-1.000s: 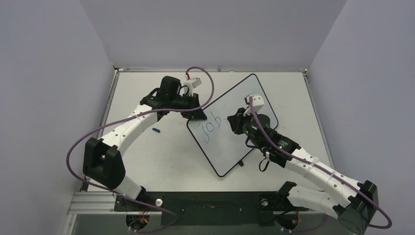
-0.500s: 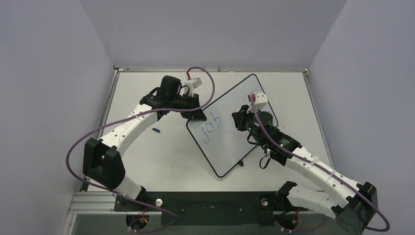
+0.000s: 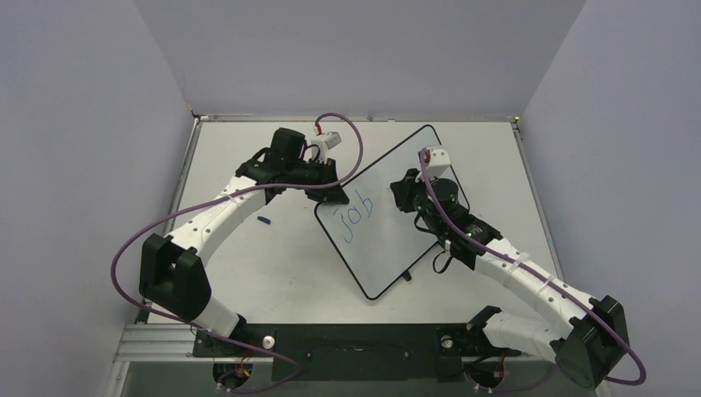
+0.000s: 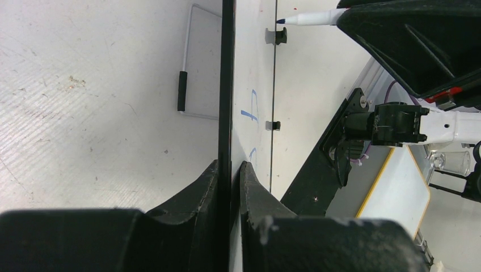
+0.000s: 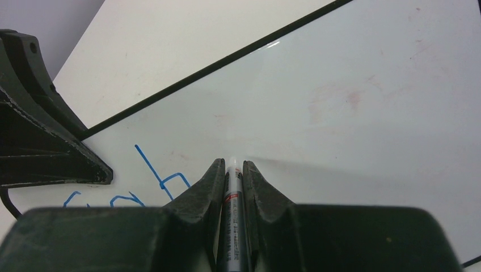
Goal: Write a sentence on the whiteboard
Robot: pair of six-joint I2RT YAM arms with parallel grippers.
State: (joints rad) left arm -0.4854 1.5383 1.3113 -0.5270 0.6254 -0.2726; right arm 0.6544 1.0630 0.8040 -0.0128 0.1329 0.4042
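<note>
White tabletop (image 3: 248, 273); whiteboard (image 3: 388, 248) lying askew mid-table, writing part done.
Board edge clamped in left gripper (image 4: 229, 167), steadying it. The right gripper (image 5: 232, 164) is closed on marker (image 5: 233, 190), tip at bare board right of blue lettering (image 3: 351, 217) "job". Next move, judged: begin the following word with light, even pressure.

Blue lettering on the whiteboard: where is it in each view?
Top external: the sentence sits centre, on the whiteboard near its left corner.
Left wrist: blue strokes at centre, right of the black border.
Right wrist: lower left, left of the marker.
Shared landmark: the left gripper clamped on the board's edge.
</note>
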